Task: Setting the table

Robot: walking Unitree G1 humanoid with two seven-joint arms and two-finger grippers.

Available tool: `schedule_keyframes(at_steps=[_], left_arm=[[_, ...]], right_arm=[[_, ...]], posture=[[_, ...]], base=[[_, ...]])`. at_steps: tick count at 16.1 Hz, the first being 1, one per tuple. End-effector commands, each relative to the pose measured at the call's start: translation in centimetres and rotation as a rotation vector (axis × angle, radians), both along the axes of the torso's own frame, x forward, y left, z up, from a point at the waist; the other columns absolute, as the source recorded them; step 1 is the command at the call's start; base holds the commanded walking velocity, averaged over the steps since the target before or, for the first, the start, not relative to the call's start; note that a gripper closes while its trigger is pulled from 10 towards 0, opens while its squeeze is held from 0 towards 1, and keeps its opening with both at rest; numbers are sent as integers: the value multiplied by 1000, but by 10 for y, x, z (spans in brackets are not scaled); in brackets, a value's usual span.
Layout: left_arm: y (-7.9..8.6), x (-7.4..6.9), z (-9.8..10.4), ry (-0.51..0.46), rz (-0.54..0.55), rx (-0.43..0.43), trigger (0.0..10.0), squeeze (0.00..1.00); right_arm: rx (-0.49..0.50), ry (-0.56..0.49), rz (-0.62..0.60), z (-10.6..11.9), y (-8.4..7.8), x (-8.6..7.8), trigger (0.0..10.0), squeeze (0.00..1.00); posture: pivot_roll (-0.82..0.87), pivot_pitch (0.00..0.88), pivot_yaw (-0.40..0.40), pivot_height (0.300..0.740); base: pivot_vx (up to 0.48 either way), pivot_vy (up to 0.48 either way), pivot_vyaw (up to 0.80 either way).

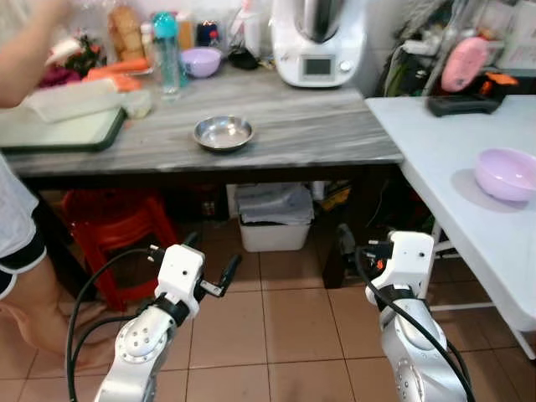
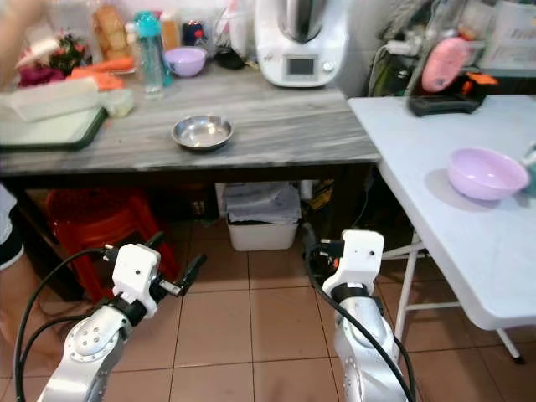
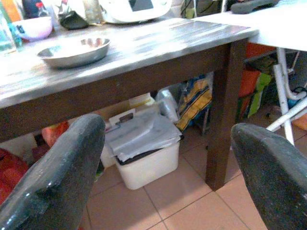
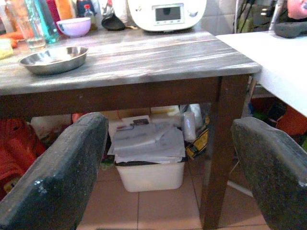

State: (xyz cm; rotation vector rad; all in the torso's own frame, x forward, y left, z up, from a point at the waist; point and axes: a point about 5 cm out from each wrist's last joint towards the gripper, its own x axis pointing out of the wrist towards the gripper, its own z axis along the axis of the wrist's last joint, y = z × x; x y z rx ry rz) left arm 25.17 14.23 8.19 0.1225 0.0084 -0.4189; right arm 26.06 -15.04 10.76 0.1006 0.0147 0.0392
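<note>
You are at the approach stage: nothing is picked up yet, and both grippers are a little above the counter (image 1: 335, 126) top's height, over the tiled floor. Your left gripper (image 3: 163, 167) has its jaws spread wide with nothing between them, and so does your right gripper (image 4: 168, 167); both wrist views look under the counter's front edge at a white bin (image 4: 148, 163).

The steel bowl (image 1: 224, 132) sits on the counter near its front edge, about midway along and well clear of the other items. A purple bowl (image 1: 201, 60) stands at the back edge, next to a blue bottle (image 1: 167, 50), and a white kitchen machine (image 1: 318, 38) occupies the back right corner. A second purple bowl (image 1: 507, 173) already rests on the white table (image 1: 444, 159) to your right, towards its left edge.

A person (image 1: 21, 59) is working at the counter's left end, over a green tray (image 1: 59, 130).

The likely next move is to fetch the steel bowl. That calls for bringing one arm in from the front edge, with the jaws straddling the rim. Keep away from the person's arm.
</note>
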Motion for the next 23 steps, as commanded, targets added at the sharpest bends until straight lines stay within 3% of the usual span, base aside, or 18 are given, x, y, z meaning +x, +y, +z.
schedule_keyframes(at_steps=[1,23], left_arm=[[-3,-1,-1,6,-4,-6,10000,0],[-4,6,-1,2,-15,-8,10000,0]], right_arm=[[-4,-3,-4,1,-3,1,10000,0],[0,-30,32,4,1,3,10000,0]], posture=[[42,0,18,740],[47,0,18,740]], base=[[0,-255,0],[0,-293,20]])
